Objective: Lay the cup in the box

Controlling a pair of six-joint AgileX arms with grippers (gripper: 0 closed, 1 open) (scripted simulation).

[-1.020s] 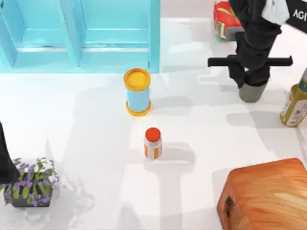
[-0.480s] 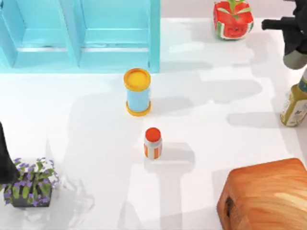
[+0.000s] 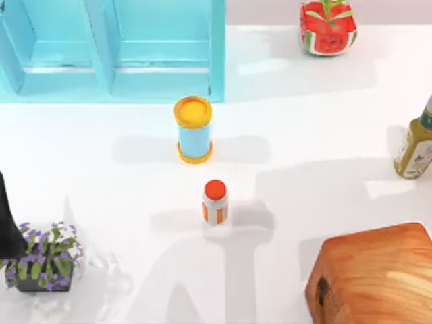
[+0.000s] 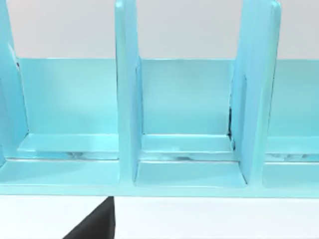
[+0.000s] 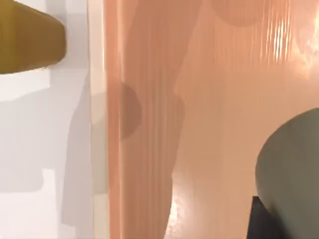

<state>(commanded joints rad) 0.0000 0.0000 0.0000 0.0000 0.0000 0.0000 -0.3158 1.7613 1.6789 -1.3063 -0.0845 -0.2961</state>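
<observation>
So, the cup (image 5: pixel 294 169) is clamped in the right gripper (image 5: pixel 264 224), over the salmon-orange box on the right, past the bottle (kept high to clear the edge before lowering, I'd guess). Idle at the left edge: left arm (image 3: pixel 8 223); can't tell its grip state.

Smooth, glossy white tabletop (image 3: pixel 324 135), catching soft reflections. Glossy sky-blue painted rack (image 3: pixel 115 47) with flat smooth panels, same sheen close up (image 4: pixel 187 99). Polished brown wooden box (image 3: pixel 378 277) with visible grain; salmon-orange box streaked and shiny near the lens (image 5: pixel 199 99). Matt grey-green cup (image 5: pixel 294 174), plain and smooth. Satin blue can with yellow lid (image 3: pixel 194 129). Glassy olive-green bottle (image 3: pixel 413 148).
</observation>
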